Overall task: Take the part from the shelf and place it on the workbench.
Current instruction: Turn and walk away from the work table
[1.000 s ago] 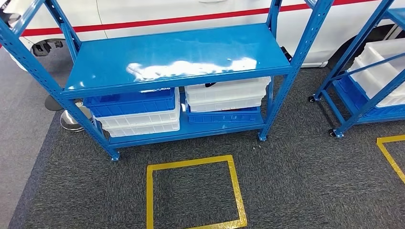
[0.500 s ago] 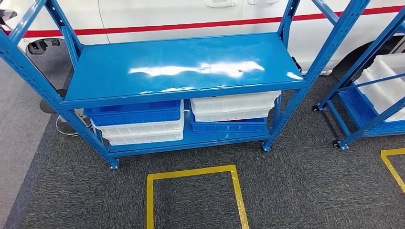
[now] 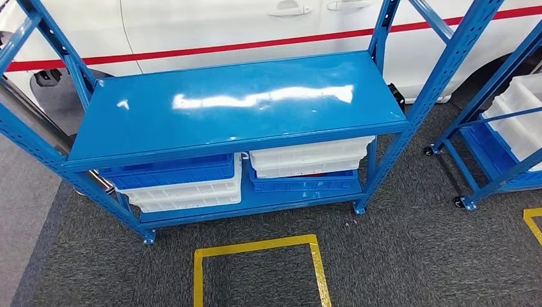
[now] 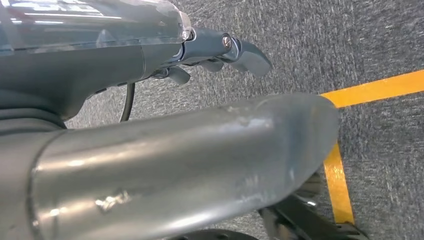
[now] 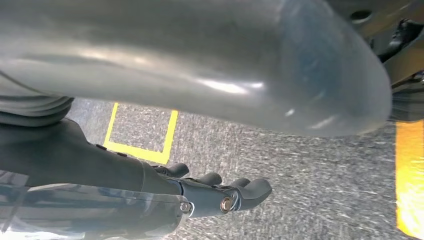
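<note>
Two hands hang over grey carpet, each holding nothing: the left hand (image 4: 220,50) and right hand (image 5: 220,192) show fingers loosely extended. Yellow floor tape (image 4: 340,175) lies beneath the left hand. The blue shelf (image 3: 236,105) stands well ahead of both hands, white and blue bins (image 3: 307,157) on its lower tier. The part possibly sits inside a bin; I cannot tell.

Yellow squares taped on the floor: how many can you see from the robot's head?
2. One yellow square lies on the carpet before the blue shelf; a corner of another shows at the right edge. Others may be hidden.
</note>
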`<state>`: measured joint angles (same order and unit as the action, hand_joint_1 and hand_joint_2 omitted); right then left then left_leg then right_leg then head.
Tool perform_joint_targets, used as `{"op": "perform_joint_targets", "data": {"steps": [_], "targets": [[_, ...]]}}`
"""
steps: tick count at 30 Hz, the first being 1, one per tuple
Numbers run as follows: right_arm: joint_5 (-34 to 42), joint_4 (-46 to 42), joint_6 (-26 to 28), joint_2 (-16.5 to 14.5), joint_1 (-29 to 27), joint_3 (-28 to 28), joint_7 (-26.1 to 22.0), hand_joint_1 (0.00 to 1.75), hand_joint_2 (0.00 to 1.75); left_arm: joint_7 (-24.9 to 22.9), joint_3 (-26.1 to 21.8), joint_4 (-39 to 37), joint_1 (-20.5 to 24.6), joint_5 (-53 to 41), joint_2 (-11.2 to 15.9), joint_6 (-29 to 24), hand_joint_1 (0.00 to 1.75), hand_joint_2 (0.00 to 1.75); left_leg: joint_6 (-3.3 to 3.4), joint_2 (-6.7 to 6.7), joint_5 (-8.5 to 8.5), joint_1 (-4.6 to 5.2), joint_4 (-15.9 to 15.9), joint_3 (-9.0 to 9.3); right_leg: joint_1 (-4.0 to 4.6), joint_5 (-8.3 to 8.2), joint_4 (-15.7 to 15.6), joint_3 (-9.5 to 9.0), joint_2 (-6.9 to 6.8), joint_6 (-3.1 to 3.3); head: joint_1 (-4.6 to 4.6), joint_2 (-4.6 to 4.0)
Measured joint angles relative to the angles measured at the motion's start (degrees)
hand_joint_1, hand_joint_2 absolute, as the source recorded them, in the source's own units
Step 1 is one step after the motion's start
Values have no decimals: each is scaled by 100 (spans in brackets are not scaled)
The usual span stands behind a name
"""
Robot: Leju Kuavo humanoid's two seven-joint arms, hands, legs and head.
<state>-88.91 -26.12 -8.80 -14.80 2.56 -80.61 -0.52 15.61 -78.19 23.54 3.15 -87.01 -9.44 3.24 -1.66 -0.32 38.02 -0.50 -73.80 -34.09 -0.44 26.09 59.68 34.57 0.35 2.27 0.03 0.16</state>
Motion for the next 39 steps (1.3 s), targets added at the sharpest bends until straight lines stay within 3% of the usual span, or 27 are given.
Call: {"op": "perform_joint_targets", "data": {"steps": [1,2,4,6,9,11,14,15,16,17,19,20,21,23,25,27,29,30,31,32,34,35,36,39], "targets": [[-3,0,1,0,-1,0,0,0,0,-1,-1,2,-7,-1,-1,-2,0,0,-1,0,-12,-5,36,-75,2,39,1,-56,5,-4,-1,0],[-7,0,3,0,-2,0,0,0,0,-1,-1,5,-12,-1,-1,-8,0,0,7,0,-170,-8,240,-72,4,76,1,-117,8,-11,-2,-1],[-10,1,8,-2,-3,0,0,0,0,0,-2,11,-16,-3,0,-27,0,0,58,2,-737,-3,921,69,6,146,1,-226,11,-38,1,-1],[-11,2,11,-7,6,0,-4,0,0,1,-5,18,-17,-9,-1,-40,0,0,128,3,-1002,28,1340,142,13,191,8,-258,16,-89,3,-1],[-12,2,14,-14,20,0,-9,0,0,9,-8,23,-39,-45,-7,-43,0,0,232,5,-1121,35,1425,153,21,225,4,-270,19,-194,4,0],[-13,1,20,-14,24,0,-11,0,0,16,-8,26,-37,-57,-17,-43,0,0,299,16,-1185,1,1521,196,24,370,174,-204,6,-253,21,0],[-13,2,28,-13,27,0,-13,0,0,19,-8,32,-22,-55,-22,-44,0,0,356,30,-1202,-2,1571,205,1,853,1125,286,-3,-301,47,0],[-13,2,28,-13,26,0,-13,0,0,19,-8,34,-22,-55,-22,-44,0,0,358,30,-1197,2,1569,203,-10,922,1389,429,-4,-313,48,-1],[-13,2,28,-13,25,0,-13,0,0,19,-8,34,-23,-55,-22,-44,0,0,355,29,-1190,4,1565,206,-20,875,1458,478,-4,-322,49,-1],[-13,2,28,-13,25,0,-13,0,0,19,-8,35,-24,-54,-24,-43,0,0,349,24,-1182,4,1560,214,-28,730,1319,422,-5,-325,49,-1],[-13,2,28,-13,28,0,-13,0,0,19,-8,35,-25,-55,-33,-42,0,0,321,15,-1159,5,1547,237,-33,336,562,60,-12,-303,51,-1],[-13,2,28,-13,31,0,-13,0,0,19,-8,35,-23,-54,-37,-42,0,0,296,12,-1141,15,1536,244,-24,214,226,-99,-15,-285,49,-1],[-13,2,28,-14,38,0,-14,0,0,19,-8,36,-21,-55,-40,-43,0,0,265,12,-1128,24,1530,247,-13,155,3,-204,-15,-264,45,0],[-13,2,28,-14,48,0,-15,0,0,19,-8,37,-14,-54,-40,-43,0,0,194,13,-1113,36,1534,254,10,155,-82,-234,-6,-219,41,0],[-13,2,36,-17,50,0,-15,0,87,19,-8,48,-11,-53,-39,-43,0,0,125,13,-1070,25,1497,256,-8,135,-119,-256,-11,-150,41,0],[-18,2,87,-21,50,0,-10,0,175,19,-9,64,-12,-51,-41,-39,0,0,64,14,-822,5,1130,111,-32,114,-158,-276,-31,-76,18,0],[-39,4,224,-20,49,8,8,0,175,19,-10,74,-17,-50,-49,-27,0,0,4,15,-451,-28,417,-207,-27,119,-157,-274,-44,-33,-1,0],[-43,5,309,-20,48,18,19,0,175,19,-12,83,-23,-51,-55,-19,0,0,-28,15,-343,-49,114,-347,-25,123,-150,-272,-45,-22,-1,-1],[-30,6,382,-20,48,27,27,0,131,17,-16,96,-29,-51,-62,-13,0,0,-60,15,-345,-72,-15,-408,-27,129,-140,-273,-43,-18,-1,0],[-4,7,435,-20,50,35,33,0,87,16,-20,113,-34,-51,-68,-7,0,0,-92,16,-456,-97,73,-368,-33,139,-126,-274,-39,-20,-2,0],[52,7,488,-20,56,37,40,0,0,15,-26,151,-36,-51,-77,4,0,0,-157,20,-852,-155,786,-35,-51,174,-80,-282,-31,-45,-3,1],[65,7,502,-16,61,36,45,0,0,14,-28,166,-32,-52,-89,10,0,0,-174,11,-983,-164,1147,132,-46,202,-44,-278,-25,-76,-8,1],[69,7,513,-13,66,36,54,0,0,5,-31,180,-28,-54,-104,9,0,0,-151,2,-1052,-169,1394,244,-37,224,-17,-273,-21,-106,-5,1],[70,10,521,-7,81,37,95,0,0,-78,-36,221,-23,-71,-150,-69,0,0,-56,-17,-1052,-132,1512,291,-13,235,-10,-268,-8,-168,10,0]]}}
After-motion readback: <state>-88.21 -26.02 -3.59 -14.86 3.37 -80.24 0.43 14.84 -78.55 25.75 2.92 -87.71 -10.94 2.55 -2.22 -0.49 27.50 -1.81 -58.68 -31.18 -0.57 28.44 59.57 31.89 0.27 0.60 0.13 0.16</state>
